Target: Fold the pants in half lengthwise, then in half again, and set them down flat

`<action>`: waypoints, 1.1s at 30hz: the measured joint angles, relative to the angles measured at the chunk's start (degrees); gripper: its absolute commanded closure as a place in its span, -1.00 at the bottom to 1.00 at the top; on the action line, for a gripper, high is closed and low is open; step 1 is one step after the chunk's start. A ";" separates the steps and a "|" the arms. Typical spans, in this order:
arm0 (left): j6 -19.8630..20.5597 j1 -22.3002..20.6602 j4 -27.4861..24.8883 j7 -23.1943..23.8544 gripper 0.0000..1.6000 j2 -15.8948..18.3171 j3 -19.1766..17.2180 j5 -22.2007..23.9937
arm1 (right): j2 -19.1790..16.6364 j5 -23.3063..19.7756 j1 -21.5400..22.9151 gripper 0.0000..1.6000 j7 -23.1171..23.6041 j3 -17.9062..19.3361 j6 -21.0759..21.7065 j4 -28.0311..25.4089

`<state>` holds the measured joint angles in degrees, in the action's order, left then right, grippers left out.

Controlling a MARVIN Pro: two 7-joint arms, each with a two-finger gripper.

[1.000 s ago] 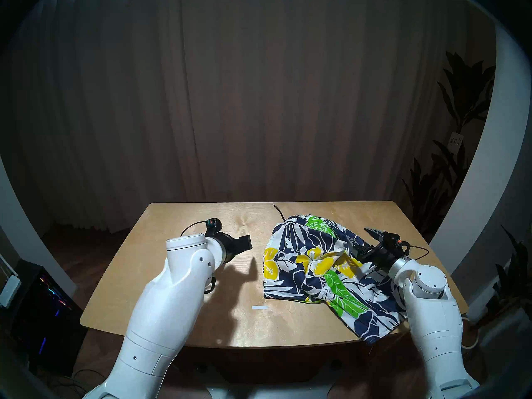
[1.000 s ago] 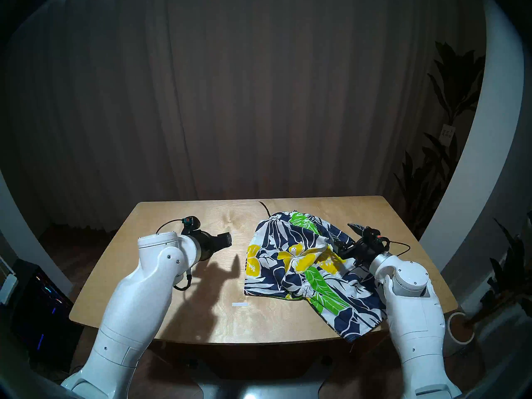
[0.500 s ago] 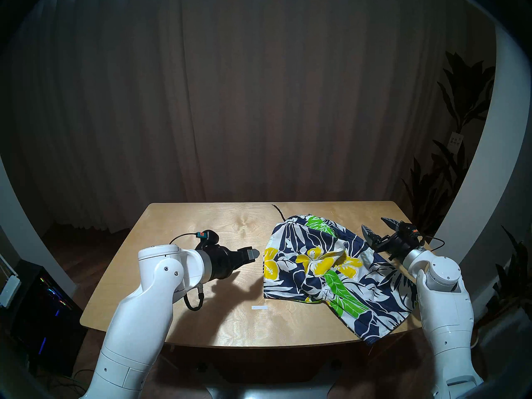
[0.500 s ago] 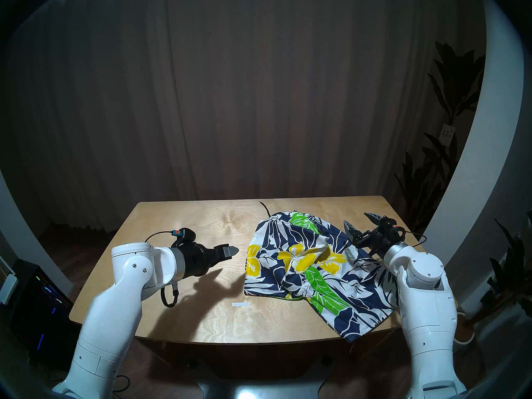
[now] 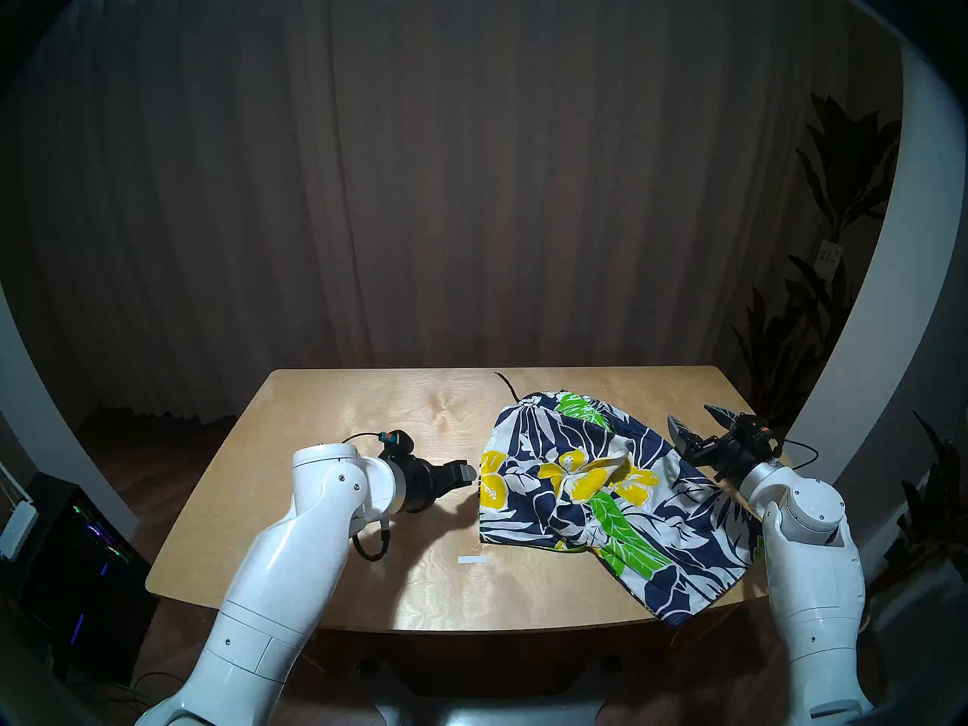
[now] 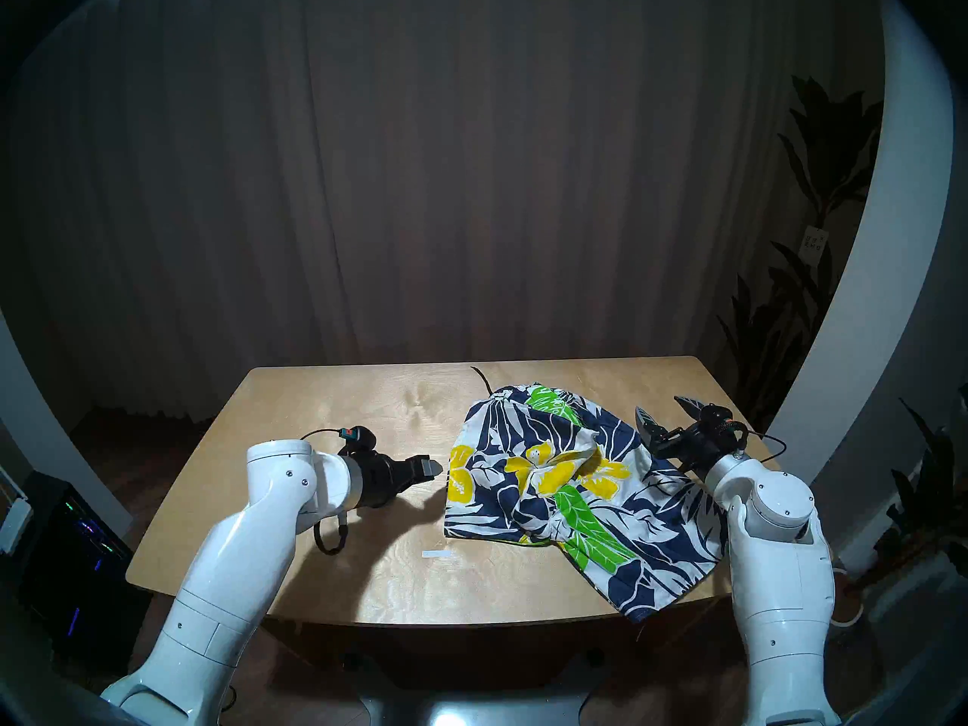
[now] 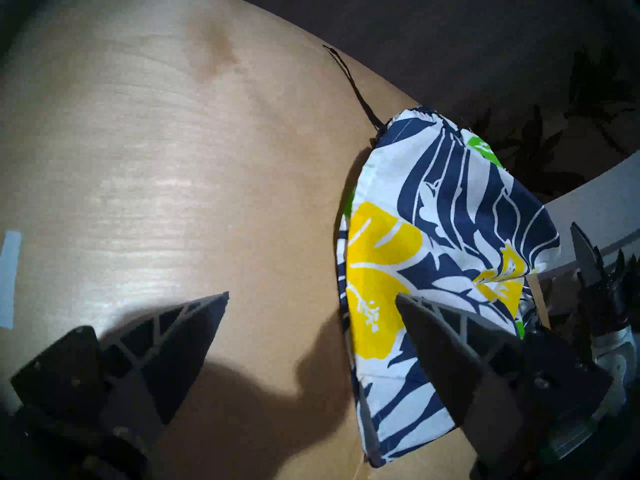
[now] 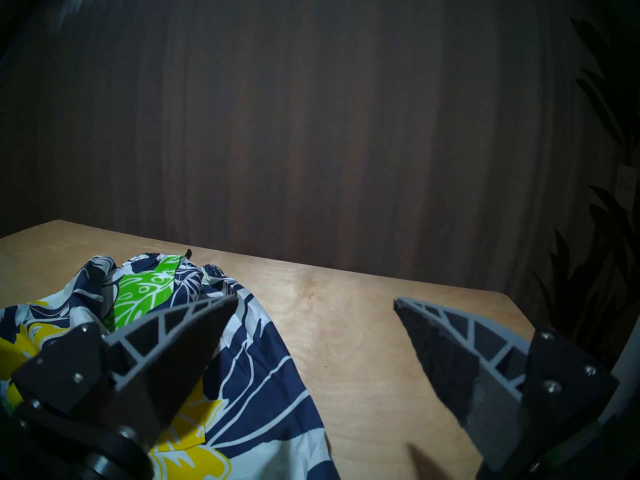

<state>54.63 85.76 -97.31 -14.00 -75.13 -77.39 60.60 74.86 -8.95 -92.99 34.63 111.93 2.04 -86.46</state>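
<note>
The left end effector [image 5: 463,472] has dropped toward the shorts' [image 5: 602,489] edge; the right end effector [image 5: 702,421] has pulled off them.

navy leaf-print pants [image 5: 592,492] (yellow flowers), tan table [image 5: 335,405]

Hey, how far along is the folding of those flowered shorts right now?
Done: nothing neat yet; the shorts lie crumpled on the table, one leg hanging over the near edge. In hand: nothing; the left gripper is open beside their left edge, the right gripper open above the far right side. Left: both folds and laying flat.
</note>
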 measured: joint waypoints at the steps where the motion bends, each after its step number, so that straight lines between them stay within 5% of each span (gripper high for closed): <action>1: 0.04 -0.27 0.25 0.36 -1.00 0.00 0.41 0.07 | 0.06 0.00 -0.08 -1.00 -0.07 0.04 -0.04 -0.02; 29: -4.69 -10.18 13.40 10.61 -1.00 0.24 8.64 -3.95 | 2.22 -0.48 -2.08 -1.00 -2.05 1.37 0.09 -2.81; 30: -4.80 -10.32 13.58 10.78 -0.51 0.24 8.76 -4.03 | 2.25 -0.48 -2.13 -1.00 -2.10 1.37 0.14 -2.89; 33: -5.39 -11.00 14.69 11.67 -0.34 0.28 9.37 -4.46 | 2.43 -0.47 -2.46 -1.00 -2.45 1.39 0.70 -3.45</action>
<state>49.25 74.77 -82.62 -2.33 -74.85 -68.02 56.14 77.30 -9.43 -95.45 32.18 113.32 2.74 -89.90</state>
